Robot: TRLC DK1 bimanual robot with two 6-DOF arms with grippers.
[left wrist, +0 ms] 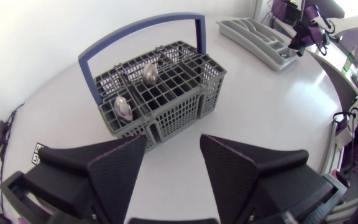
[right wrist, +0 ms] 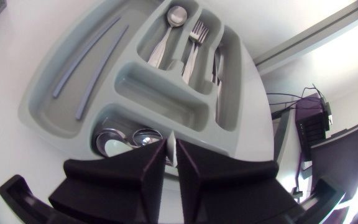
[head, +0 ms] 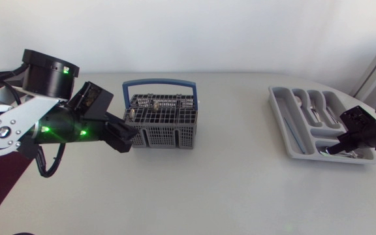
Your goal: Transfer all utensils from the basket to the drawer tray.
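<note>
My left arm (head: 51, 121) stretches in low from the left, its gripper (left wrist: 173, 142) spread wide just left of the basket (head: 165, 137), which holds two spoons (left wrist: 150, 73). The right gripper (right wrist: 171, 152) hangs over the near end of the drawer tray (head: 281, 108), pinching a pale strip (right wrist: 172, 142).

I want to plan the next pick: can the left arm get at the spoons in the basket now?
Probably yes. The left gripper is open beside the basket, and the two spoons stand bowl-up above its grid, uncovered. Only the blue handle arching overhead may narrow the approach.
</note>
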